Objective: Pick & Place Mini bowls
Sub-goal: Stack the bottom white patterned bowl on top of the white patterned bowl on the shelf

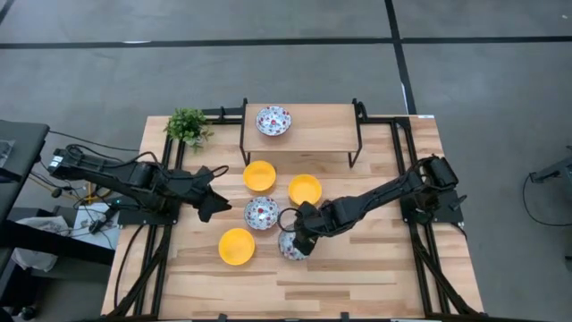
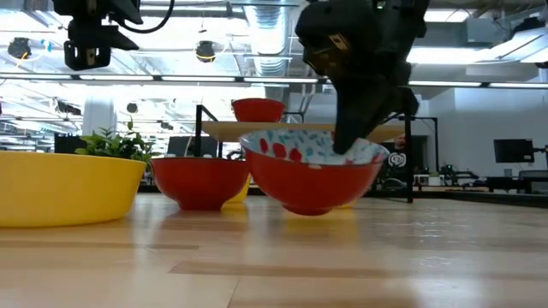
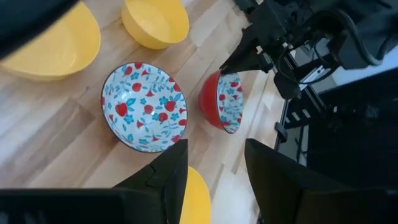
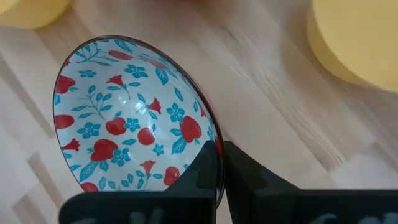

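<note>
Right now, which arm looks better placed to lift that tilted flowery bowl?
The right. Its pincer is already shut on the tilted bowl's rim, one finger inside and one outside. The left pincer hangs open beside another flowery bowl, holding nothing.

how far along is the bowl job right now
Done: one floral bowl sits on the raised shelf. In hand: the right gripper has its jaws shut on a second floral bowl's rim. Left: a third floral bowl and three yellow bowls remain on the table; the left gripper waits open.
</note>
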